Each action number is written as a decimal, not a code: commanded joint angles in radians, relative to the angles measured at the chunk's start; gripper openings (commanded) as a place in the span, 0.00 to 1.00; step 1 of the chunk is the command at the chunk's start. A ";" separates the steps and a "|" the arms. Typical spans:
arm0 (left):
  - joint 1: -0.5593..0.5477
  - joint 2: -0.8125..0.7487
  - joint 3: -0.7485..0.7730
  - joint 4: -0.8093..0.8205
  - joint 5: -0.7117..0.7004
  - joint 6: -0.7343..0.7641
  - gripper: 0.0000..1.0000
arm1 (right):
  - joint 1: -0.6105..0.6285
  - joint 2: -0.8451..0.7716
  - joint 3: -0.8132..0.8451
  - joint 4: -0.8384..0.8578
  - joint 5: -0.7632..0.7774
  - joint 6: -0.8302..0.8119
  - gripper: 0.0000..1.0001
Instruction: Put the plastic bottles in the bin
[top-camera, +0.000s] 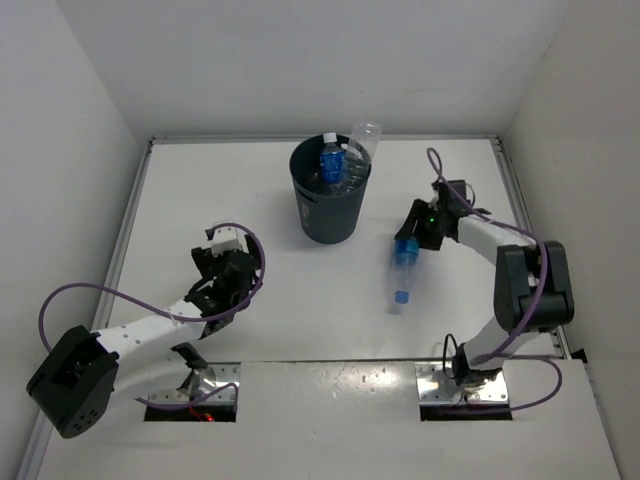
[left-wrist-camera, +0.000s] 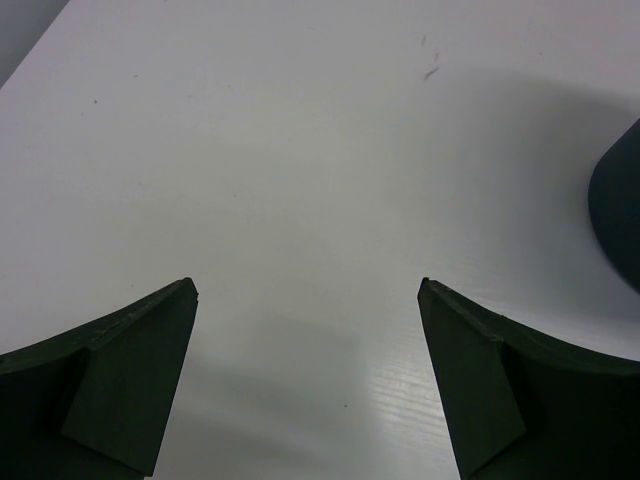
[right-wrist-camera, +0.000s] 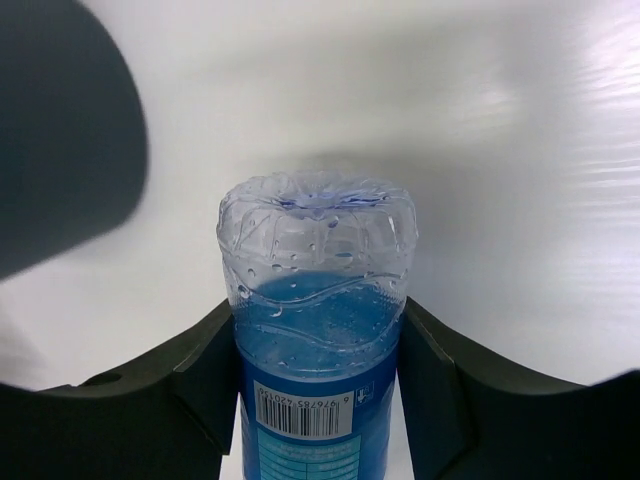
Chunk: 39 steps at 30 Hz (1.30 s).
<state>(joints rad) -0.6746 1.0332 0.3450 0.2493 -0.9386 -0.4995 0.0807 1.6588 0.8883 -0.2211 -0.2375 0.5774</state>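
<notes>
- The bin (top-camera: 330, 215) stands toward the far side of the table (top-camera: 200, 180), about mid-width. It lies up and to the left of the right gripper, near but not touching. It also shows as a dark curve at the upper left of the right wrist view.
- At least two bottles already sit in the bin. One has a blue label (top-camera: 331, 160), and a clear one (top-camera: 363, 138) pokes up over the far rim.
- The remaining bottle (top-camera: 403, 268) has a blue label. Its long axis runs from the gripper toward the near edge, with the blue cap at the near end.
- The right gripper (top-camera: 408, 243) is clamped on that bottle close to its base, with a finger pressed on each side. I cannot tell whether the bottle is off the table.
- The left gripper (left-wrist-camera: 308, 300) has its fingers spread wide with nothing between them, over bare table left of the bin.
- To my eye the right arm is the one placed for the drop. The bottle needs carrying left and away until it is over the bin's mouth.
</notes>
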 joint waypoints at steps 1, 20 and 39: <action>-0.013 -0.018 0.019 0.038 0.001 0.016 0.99 | -0.050 -0.145 0.090 -0.044 0.035 0.028 0.22; -0.013 -0.027 0.009 0.038 0.001 0.016 0.99 | 0.499 -0.444 0.397 0.641 0.761 -0.328 0.00; -0.013 -0.027 0.009 0.038 0.001 0.016 0.99 | 0.619 -0.070 0.514 0.893 0.423 -0.674 0.00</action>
<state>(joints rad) -0.6746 1.0237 0.3450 0.2558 -0.9379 -0.4862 0.7136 1.5848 1.3701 0.5568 0.2451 -0.0807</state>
